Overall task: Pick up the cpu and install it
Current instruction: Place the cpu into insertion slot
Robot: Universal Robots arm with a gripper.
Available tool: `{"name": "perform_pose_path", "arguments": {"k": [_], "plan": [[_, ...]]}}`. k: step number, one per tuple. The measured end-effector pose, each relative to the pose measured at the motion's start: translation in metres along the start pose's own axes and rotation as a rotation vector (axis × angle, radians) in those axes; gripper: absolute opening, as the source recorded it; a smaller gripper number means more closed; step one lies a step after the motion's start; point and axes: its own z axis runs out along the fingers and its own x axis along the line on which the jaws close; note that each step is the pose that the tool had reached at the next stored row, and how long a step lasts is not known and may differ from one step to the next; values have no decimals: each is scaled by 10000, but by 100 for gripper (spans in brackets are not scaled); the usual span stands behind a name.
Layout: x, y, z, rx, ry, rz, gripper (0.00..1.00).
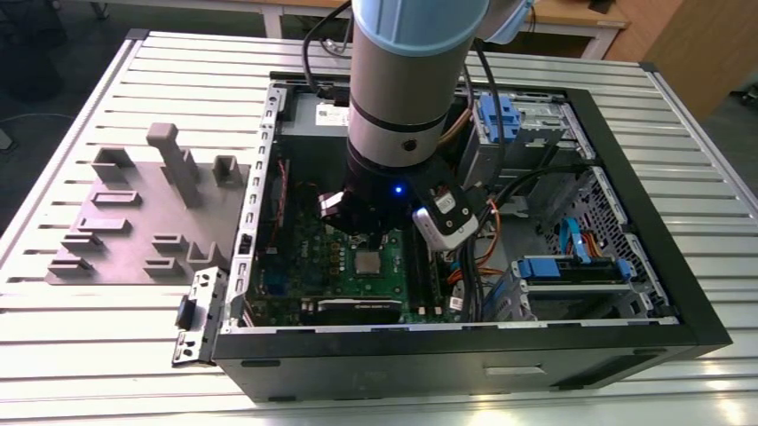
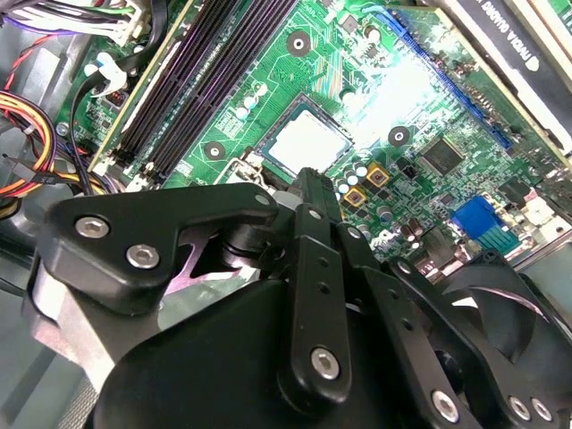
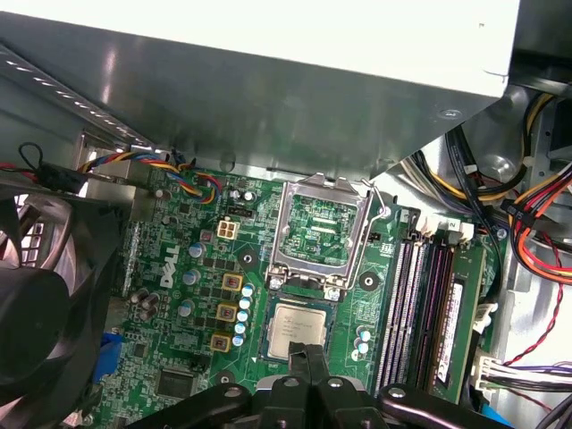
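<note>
Status: cpu (image 3: 298,329) lies flat in motherboard (image 3: 259,268) socket; retention frame (image 3: 322,228) hinged open beside it, leaving seat clear; end effector (image 3: 308,351) clenched, gripping nothing, tips poised at cpu's edge, contact unclear. Likely seating check, frame not yet closed.

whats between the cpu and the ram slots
In the first wrist view, a few small capacitors stand between the cpu and the ram slots.
</note>
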Motion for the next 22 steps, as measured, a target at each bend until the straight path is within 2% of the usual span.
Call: {"name": "perform_pose_path", "arguments": {"k": [5, 15, 22], "plan": [[0, 0, 0, 1, 3, -58, 11], [0, -1, 0, 6, 33, -685, 11], [0, -1, 0, 8, 44, -897, 11]]}}
